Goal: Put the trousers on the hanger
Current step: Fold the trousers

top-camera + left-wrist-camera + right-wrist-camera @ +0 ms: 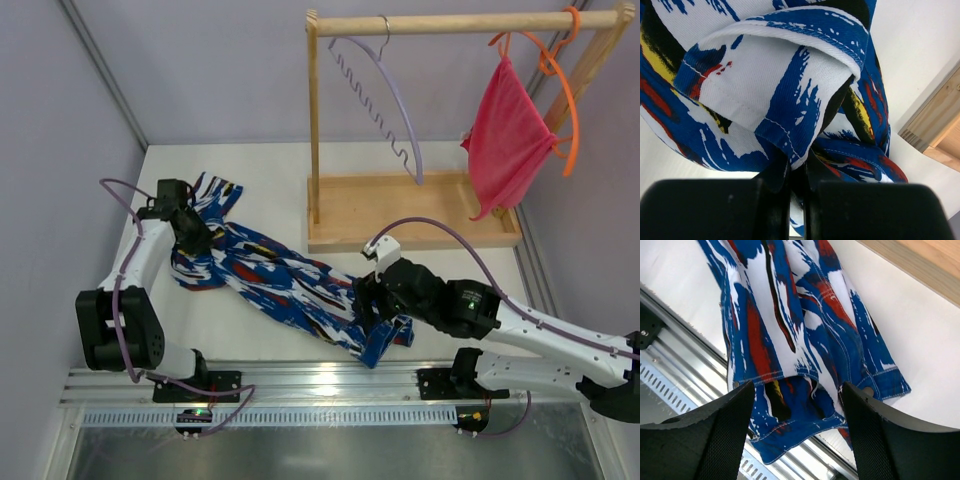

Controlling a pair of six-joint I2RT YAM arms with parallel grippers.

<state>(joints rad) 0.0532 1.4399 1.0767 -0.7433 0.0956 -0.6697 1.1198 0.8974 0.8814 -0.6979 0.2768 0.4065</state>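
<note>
Lying crumpled, the trousers [283, 284] show blue, white, red, black streaks.

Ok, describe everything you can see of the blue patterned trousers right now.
The royal blue fabric trousers, streaked with white, red, black and yellow, look like a stitched woven cloth. They lie crumpled and stretched diagonally on the white table, from the far left to the near-right edge. The left gripper is shut on a hemmed fold at the far-left end. The right gripper stands open over the near-right end, its fingers either side of the fabric, not clamping it.
</note>
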